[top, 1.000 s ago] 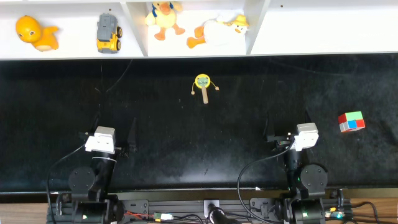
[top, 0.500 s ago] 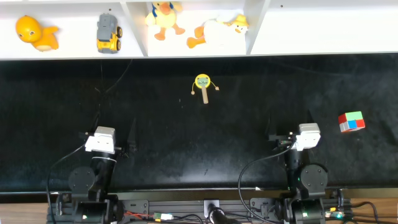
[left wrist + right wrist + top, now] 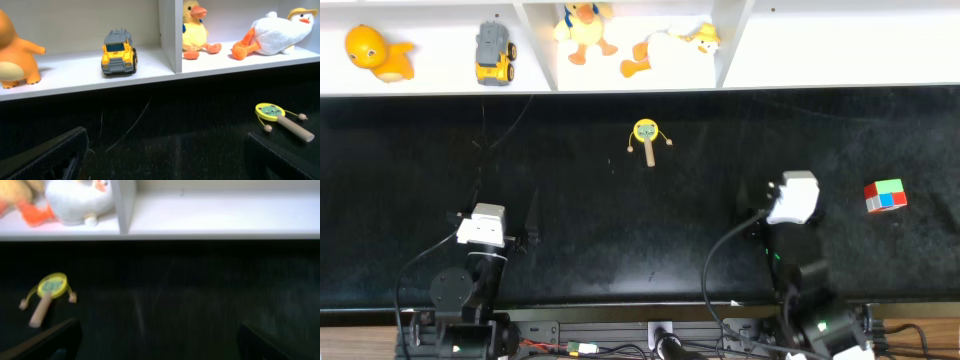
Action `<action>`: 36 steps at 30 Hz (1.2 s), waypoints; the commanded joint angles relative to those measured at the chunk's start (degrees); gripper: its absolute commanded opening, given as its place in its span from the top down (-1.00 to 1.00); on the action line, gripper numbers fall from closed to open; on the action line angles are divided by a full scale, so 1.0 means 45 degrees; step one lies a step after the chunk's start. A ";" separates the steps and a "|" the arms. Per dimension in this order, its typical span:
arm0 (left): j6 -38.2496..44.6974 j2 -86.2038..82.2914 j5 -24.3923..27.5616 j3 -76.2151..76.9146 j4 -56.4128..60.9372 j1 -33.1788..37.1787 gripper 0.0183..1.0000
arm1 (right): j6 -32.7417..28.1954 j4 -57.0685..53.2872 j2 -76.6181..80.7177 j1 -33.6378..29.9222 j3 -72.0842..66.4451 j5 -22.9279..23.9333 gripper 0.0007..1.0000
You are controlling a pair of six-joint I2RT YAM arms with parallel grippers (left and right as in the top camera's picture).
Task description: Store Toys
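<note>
A: What do we see underneath?
B: We see a black matte work surface (image 3: 620,200), marked with faint pale streaks.
A: And along its far edge?
B: We note a white shelf unit (image 3: 840,60) with a pale back wall, split into compartments by upright dividers (image 3: 167,35), evenly lit.

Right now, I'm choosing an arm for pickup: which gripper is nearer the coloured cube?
Right. The right gripper is a short way from the coloured cube, on its inner side. The left gripper is far across the black mat, at the opposite end.
</note>
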 commanded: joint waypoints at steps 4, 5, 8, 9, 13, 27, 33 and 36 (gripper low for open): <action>0.0189 -0.0141 0.0126 -0.0010 -0.0058 -0.0058 -1.00 | 0.3424 -0.3745 0.4250 0.2720 0.3803 0.3376 -0.99; 0.0189 -0.0141 0.0126 -0.0010 -0.0063 -0.0058 -1.00 | 0.3419 -0.4002 0.4770 0.2963 0.4138 0.3381 -0.99; 0.0189 -0.0141 0.0126 -0.0010 -0.0063 -0.0058 -1.00 | 0.3419 -0.4425 0.6499 0.3478 0.4988 0.3245 -0.99; 0.0194 -0.0141 0.0126 -0.0010 -0.0063 -0.0058 -1.00 | 0.3419 -0.4439 0.7067 0.3580 0.5231 0.3143 -0.99; 0.0189 -0.0141 0.0126 -0.0010 -0.0063 -0.0058 -1.00 | 0.3424 -0.4449 0.8879 0.3803 0.6290 0.1836 -0.99; 0.0189 -0.0141 0.0126 -0.0010 -0.0058 -0.0058 -1.00 | 0.3925 -0.4420 1.4197 0.3759 0.9972 -0.2181 -1.00; 0.0194 -0.0141 0.0126 -0.0010 -0.0063 -0.0058 -0.99 | 0.3949 -0.3492 1.5980 0.3541 1.0457 -0.2433 -1.00; 0.0194 -0.0141 0.0126 -0.0010 -0.0063 -0.0058 -1.00 | 0.3949 -0.2589 1.6606 0.3366 1.0467 -0.2448 -1.00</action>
